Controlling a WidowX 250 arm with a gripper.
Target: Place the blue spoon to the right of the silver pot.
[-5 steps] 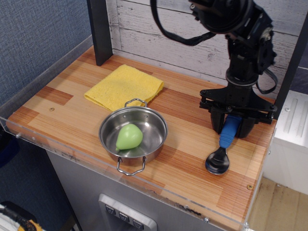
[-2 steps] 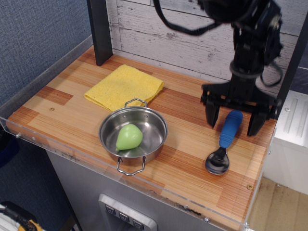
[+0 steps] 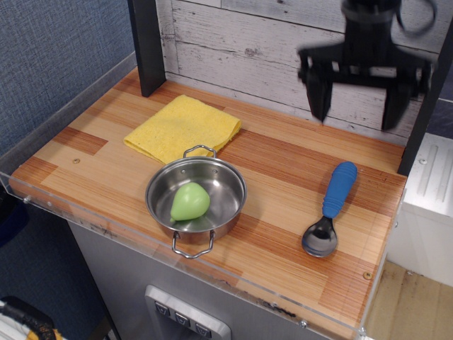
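Note:
The blue spoon lies flat on the wooden table, to the right of the silver pot, its metal bowl toward the front edge and its blue handle pointing back. The pot stands near the front edge with a green pear-shaped object inside. My gripper is open and empty, raised well above the table at the back right, above and behind the spoon's handle.
A yellow cloth lies behind the pot at the back left. A black post stands at the back left corner. A clear rim runs along the table's front edge. A white wall panel is behind.
My gripper let go of the spoon's handle, opened wide and rose up and back from the table. The spoon stays where it lay.

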